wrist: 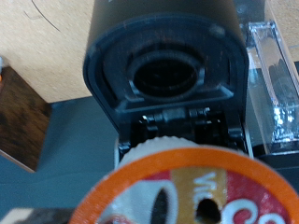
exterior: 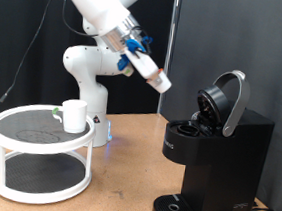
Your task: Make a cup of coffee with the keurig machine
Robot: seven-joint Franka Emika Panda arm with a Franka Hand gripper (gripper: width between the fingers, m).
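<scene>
The black keurig machine [exterior: 214,163] stands at the exterior view's right with its domed lid [exterior: 227,99] swung up and the pod chamber [exterior: 189,128] open. My gripper [exterior: 156,79] hangs in the air up and to the left of the machine, tilted towards it, shut on a small coffee pod [exterior: 163,85]. In the wrist view the pod [wrist: 187,191] fills the lower edge, with the open lid and its round holder [wrist: 168,75] straight beyond it. The white cup [exterior: 74,115] stands on a round stand at the left, far from the gripper.
The cup's white two-tier round stand [exterior: 35,166] takes up the left of the wooden table. A small green-marked thing [exterior: 56,113] lies beside the cup. The robot base [exterior: 88,80] is behind the stand. The machine's clear water tank [wrist: 276,84] shows in the wrist view.
</scene>
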